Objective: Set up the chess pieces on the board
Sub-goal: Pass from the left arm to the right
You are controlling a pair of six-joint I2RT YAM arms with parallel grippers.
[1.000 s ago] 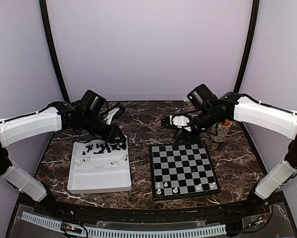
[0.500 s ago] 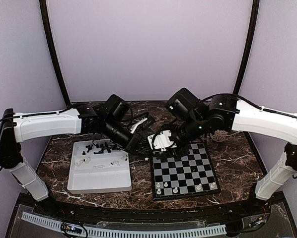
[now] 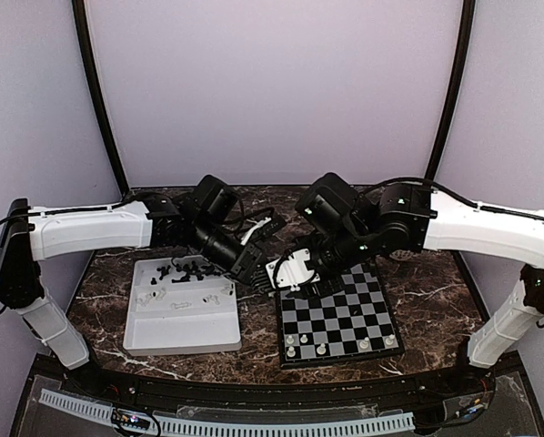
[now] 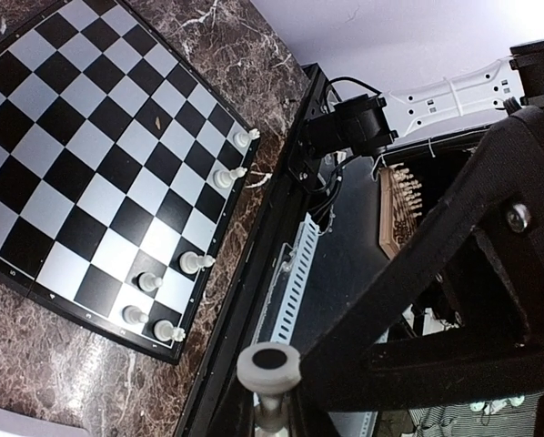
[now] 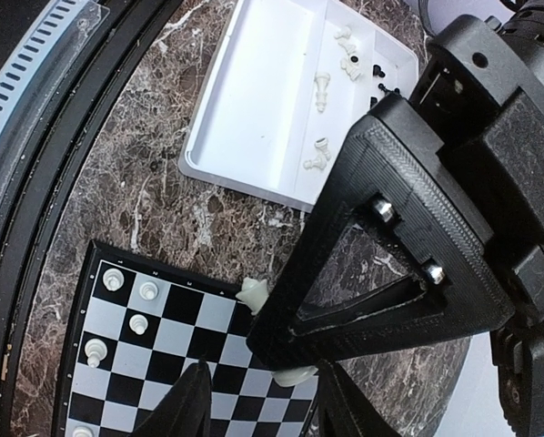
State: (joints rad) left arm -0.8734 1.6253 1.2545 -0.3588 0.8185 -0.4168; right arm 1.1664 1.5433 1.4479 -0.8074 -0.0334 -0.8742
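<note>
Right gripper (image 3: 290, 271) nearer left gripper's (image 3: 256, 259) piece (image 4: 268, 363)

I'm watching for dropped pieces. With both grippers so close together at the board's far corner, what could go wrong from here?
The white piece in the left gripper could slip past the open right gripper and land on the table beside the board. The grippers are very close together, so they might collide.

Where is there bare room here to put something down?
Free: the board's middle squares, beyond the white pieces on its near edge; the tray's big near compartment; marble table right of the board. Crowded: the gap between tray and board, where left gripper and right gripper meet.
</note>
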